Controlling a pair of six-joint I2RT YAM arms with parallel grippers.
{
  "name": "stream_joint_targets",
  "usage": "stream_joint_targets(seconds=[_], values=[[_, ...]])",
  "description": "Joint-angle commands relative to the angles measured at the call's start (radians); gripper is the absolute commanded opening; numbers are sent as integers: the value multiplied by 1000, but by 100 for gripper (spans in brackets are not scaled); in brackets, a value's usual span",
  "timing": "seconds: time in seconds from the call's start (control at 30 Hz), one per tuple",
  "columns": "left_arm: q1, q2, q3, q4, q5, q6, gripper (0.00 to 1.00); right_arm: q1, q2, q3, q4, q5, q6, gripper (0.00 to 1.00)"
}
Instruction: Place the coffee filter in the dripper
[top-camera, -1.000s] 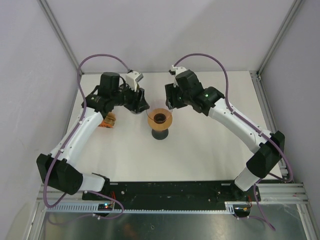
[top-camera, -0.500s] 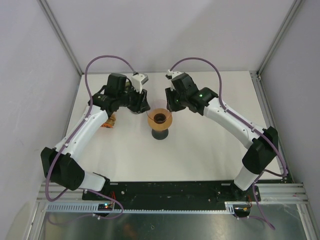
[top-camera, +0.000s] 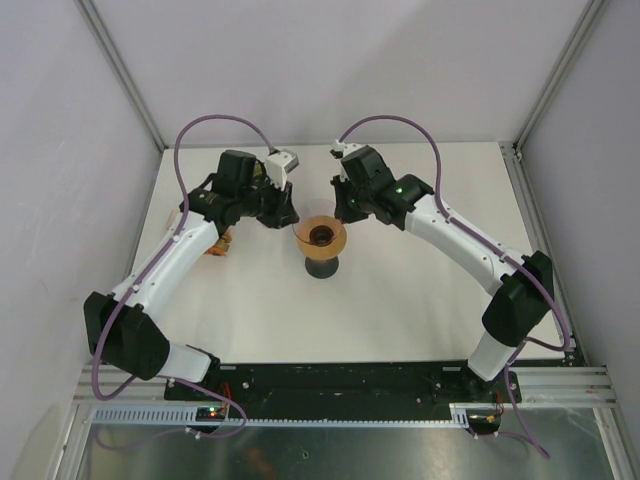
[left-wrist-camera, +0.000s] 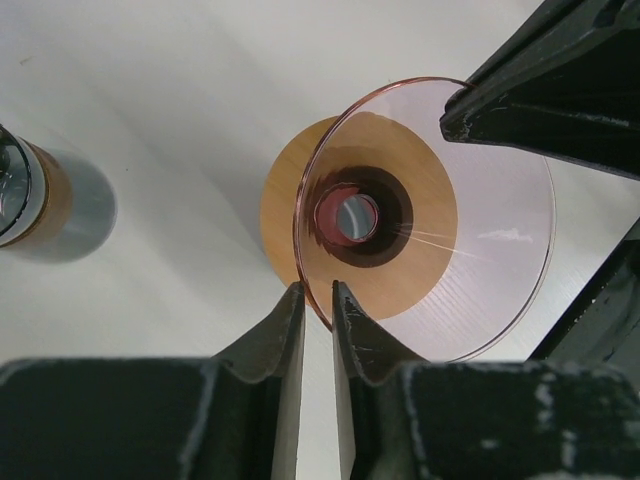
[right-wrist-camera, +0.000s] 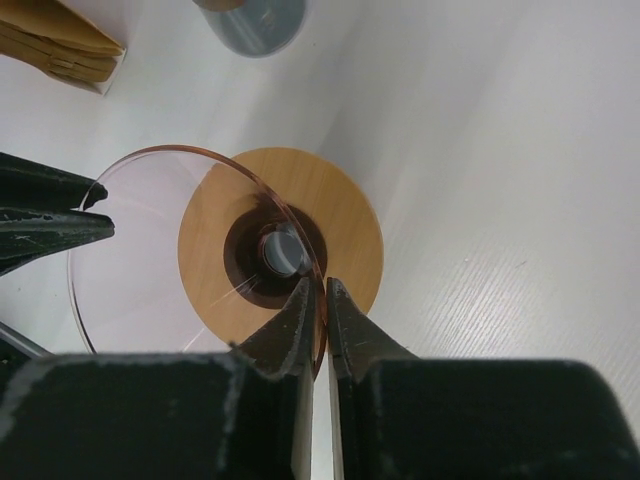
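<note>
The dripper (top-camera: 320, 236) is a clear glass cone with a wooden collar on a dark base, standing mid-table. Nothing shows inside the cone (left-wrist-camera: 470, 240). My left gripper (left-wrist-camera: 317, 288) straddles the cone's left rim, jaws narrow with a slit still showing beside the glass. My right gripper (right-wrist-camera: 317, 283) is shut on the opposite rim (right-wrist-camera: 300, 250), which is pinched between its pads. In the top view the left gripper (top-camera: 288, 218) and right gripper (top-camera: 343, 212) flank the cone. The coffee filters (right-wrist-camera: 60, 45), a brown paper stack, lie to the left (top-camera: 218, 243), apart from both grippers.
A grey cylinder with a brown band (left-wrist-camera: 50, 200) stands on the table left of the dripper, beyond the filters in the right wrist view (right-wrist-camera: 250, 20). Walls of the enclosure close in the table at the back and on both sides.
Both grippers have moved in onto the dripper's rim from either side and their jaws have narrowed from wide apart. The dripper has stayed in place.
</note>
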Motion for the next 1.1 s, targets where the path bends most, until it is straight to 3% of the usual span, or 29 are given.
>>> stream_joint_targets(seconds=[0.0, 0.23, 0.53, 1.07], values=[[-8, 5, -22, -6, -3, 4, 16, 8, 25, 31, -33, 21, -22, 2], [-13, 29, -22, -17, 3, 17, 1, -23, 49, 14, -31, -76, -15, 0], [-13, 79, 12, -39, 38, 11, 0, -71, 123, -8, -61, -221, -24, 0], [-13, 154, -42, -52, 25, 61, 0, -95, 170, -100, 14, -242, -40, 0]])
